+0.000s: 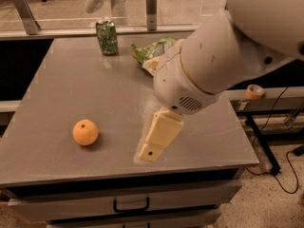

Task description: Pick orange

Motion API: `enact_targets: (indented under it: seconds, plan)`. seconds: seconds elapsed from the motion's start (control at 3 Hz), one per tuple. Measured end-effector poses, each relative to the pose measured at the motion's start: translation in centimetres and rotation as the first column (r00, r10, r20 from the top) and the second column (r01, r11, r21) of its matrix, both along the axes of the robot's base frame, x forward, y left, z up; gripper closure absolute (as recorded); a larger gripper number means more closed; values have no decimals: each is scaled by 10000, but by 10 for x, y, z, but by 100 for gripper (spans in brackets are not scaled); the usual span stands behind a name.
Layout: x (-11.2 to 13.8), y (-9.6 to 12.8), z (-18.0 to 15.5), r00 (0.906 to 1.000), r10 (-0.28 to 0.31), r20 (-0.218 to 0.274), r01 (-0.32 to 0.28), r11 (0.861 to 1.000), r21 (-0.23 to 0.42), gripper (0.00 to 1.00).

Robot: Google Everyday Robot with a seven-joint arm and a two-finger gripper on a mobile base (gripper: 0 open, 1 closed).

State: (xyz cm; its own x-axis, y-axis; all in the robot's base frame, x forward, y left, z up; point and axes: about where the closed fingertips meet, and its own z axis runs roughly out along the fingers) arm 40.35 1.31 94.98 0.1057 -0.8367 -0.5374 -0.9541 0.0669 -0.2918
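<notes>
The orange [85, 132] is a small round bright-orange fruit with a dark stem dot. It sits on the grey table [71, 94] near the front left. My gripper [148, 152] hangs from the large white arm [223, 65] over the front middle of the table. It points down and left, about a hand's width to the right of the orange and apart from it. It holds nothing that I can see.
A green soda can [107, 37] stands at the back of the table. A crumpled green bag [149, 50] lies beside it, partly behind the arm. An orange-rimmed tape roll [255, 91] sits on a ledge to the right. A drawer with a handle [130, 205] is under the table's front edge.
</notes>
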Motion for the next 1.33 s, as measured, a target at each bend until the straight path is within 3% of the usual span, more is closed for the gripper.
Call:
enact_targets:
  seconds: [0.67,1.33]
  plan:
    - [30,40,-54,9976,-596,-366,629,9935,954,0]
    - [51,98,-77,9980,-87,-624,204,9817,1893,0]
